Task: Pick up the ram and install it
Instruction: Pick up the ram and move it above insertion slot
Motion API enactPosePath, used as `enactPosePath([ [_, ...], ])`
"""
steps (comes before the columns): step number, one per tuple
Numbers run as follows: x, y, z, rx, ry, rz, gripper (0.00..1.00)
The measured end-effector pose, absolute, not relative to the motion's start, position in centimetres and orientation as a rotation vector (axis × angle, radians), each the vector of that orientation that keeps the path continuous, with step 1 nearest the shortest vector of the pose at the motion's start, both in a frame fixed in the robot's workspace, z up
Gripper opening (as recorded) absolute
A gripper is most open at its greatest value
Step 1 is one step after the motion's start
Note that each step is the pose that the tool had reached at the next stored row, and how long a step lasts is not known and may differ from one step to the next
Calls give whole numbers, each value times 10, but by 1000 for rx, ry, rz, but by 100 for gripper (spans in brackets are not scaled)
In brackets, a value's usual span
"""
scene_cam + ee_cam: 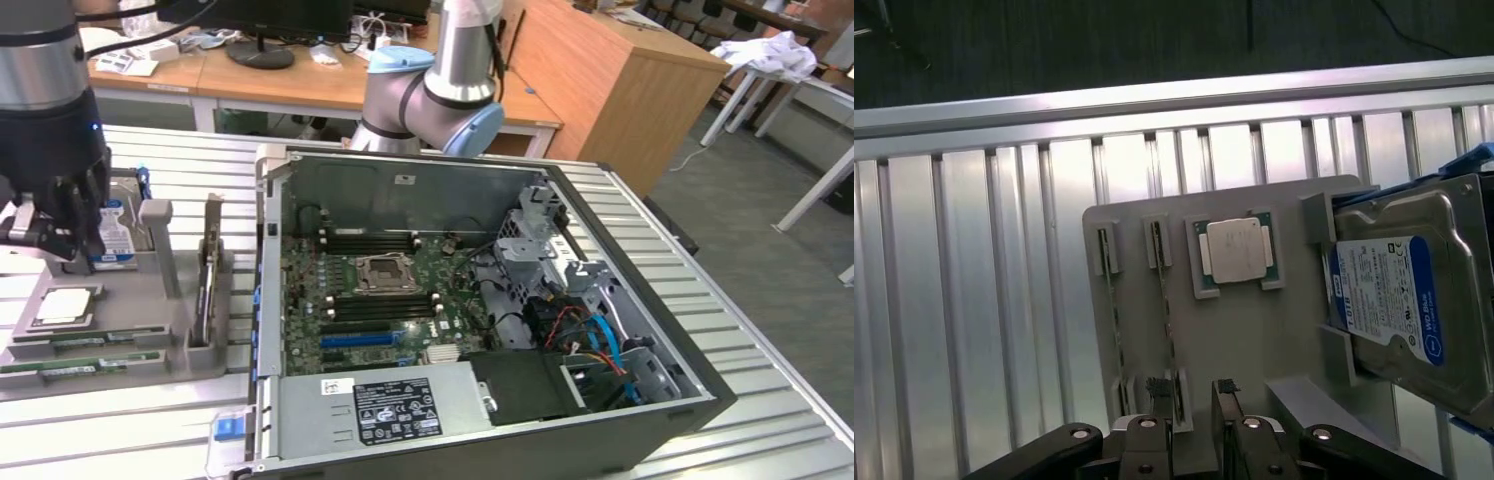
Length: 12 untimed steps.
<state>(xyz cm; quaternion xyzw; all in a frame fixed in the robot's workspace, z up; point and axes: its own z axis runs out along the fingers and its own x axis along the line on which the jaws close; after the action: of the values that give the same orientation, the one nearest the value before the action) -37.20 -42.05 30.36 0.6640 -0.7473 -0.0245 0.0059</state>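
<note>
Two ram sticks [1164,300] stand on edge in slots of a grey holder [1254,340], side by side; in the exterior view they are thin green strips [80,342] at the holder's front. My gripper [1192,420] hovers above the holder near one end of the sticks, its fingers [1229,410] open with nothing between them. In the exterior view the gripper [51,240] hangs over the holder's far part, on the exterior view's left. The open computer case [641,300] shows the motherboard with black memory slots [380,305].
The holder also carries a processor chip [1239,248] and a silver hard drive [1399,300] with a blue-white label. A blue expansion slot [358,340] and a power supply [387,410] sit in the case. The ribbed metal table [974,300] surrounds the holder.
</note>
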Motion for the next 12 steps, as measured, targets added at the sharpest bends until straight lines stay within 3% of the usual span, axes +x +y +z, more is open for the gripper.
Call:
enactPosePath([
  [12,-372,-420,282,2078,-2339,-77,30],
])
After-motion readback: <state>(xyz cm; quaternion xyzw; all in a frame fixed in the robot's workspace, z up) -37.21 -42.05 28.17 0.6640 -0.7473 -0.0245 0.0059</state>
